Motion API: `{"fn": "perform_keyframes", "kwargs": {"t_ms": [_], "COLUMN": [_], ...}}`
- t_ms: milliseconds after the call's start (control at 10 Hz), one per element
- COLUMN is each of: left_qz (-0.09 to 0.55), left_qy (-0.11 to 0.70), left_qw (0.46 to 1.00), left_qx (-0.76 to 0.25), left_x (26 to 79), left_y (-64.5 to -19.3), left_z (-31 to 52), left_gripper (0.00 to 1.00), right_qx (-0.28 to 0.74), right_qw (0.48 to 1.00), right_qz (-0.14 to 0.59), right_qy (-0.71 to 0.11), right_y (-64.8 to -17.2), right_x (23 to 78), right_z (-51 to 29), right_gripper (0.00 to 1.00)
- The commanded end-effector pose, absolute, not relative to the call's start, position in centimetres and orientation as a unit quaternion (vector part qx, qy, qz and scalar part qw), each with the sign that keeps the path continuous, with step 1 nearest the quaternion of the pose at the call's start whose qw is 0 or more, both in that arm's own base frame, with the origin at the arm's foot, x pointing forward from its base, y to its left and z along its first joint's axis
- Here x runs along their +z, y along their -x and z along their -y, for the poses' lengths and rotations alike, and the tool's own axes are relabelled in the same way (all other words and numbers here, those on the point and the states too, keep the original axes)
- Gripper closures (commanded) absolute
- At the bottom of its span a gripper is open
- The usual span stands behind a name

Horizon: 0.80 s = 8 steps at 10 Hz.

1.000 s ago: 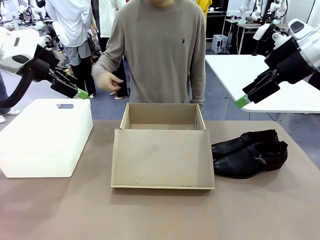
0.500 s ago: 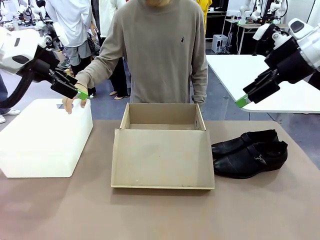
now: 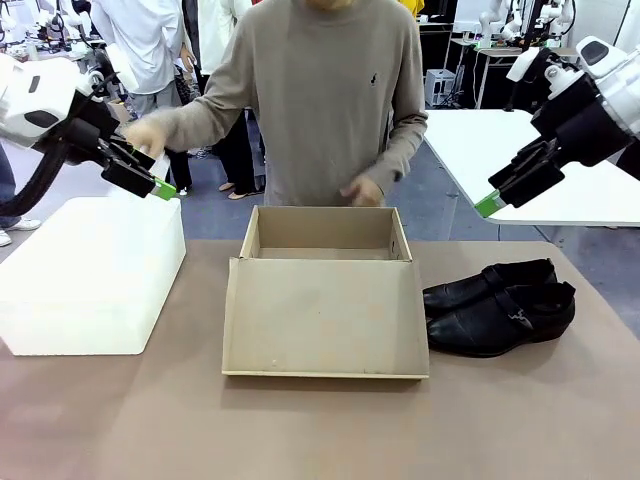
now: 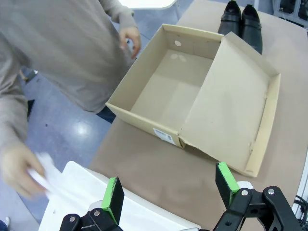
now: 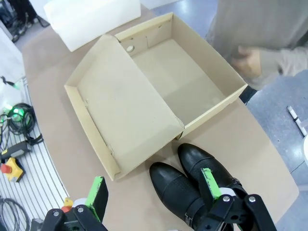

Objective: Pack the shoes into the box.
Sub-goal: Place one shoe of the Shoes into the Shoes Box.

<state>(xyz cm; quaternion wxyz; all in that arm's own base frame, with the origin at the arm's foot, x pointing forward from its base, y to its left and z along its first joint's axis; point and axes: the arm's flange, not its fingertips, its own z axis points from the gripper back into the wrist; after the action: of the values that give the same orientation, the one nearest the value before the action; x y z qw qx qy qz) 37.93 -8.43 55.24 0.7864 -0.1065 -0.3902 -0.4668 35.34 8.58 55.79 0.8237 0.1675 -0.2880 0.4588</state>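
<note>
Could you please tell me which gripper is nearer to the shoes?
Right. The right gripper hangs open above the shoes; the left gripper is across the table, over the white box.

Our left arm (image 3: pixel 40 100) reaches in from the left side, raised, with its wrist angled down toward the far left corner of the table (image 3: pixel 320 430). Our left gripper (image 3: pixel 160 186) hangs in the air, jaws spread wide, with nothing between the green pads (image 4: pixel 113 199). Our right arm (image 3: pixel 590 95) mirrors it from the right, held high near the far right corner, wrist sloping down and inward. Our right gripper (image 3: pixel 488 204) is likewise spread wide and empty, its fingertips (image 5: pixel 98 191) well apart.
</note>
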Motion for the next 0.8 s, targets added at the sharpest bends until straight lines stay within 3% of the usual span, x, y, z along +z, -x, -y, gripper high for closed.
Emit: {"fn": "perform_keyframes", "kwargs": {"t_ms": [0, 700], "left_qz": [0.394, 0.394], "left_qy": [0.109, 0.109], "left_qw": [0.785, 0.785], "left_qx": [-0.465, -0.465], "left_x": [55.3, 55.3], "left_y": [-38.0, -38.0], "left_z": [8.4, 8.4], "left_gripper": [0.0, 0.0], "right_qx": [0.505, 0.666], "right_qw": [0.811, 0.737], "right_qz": [0.265, 0.112], "right_qy": [-0.127, 0.03], "right_y": [-36.8, -44.1], "right_x": [56.9, 59.2], "right_z": [-6.7, -3.0], "right_gripper": [0.0, 0.0]}}
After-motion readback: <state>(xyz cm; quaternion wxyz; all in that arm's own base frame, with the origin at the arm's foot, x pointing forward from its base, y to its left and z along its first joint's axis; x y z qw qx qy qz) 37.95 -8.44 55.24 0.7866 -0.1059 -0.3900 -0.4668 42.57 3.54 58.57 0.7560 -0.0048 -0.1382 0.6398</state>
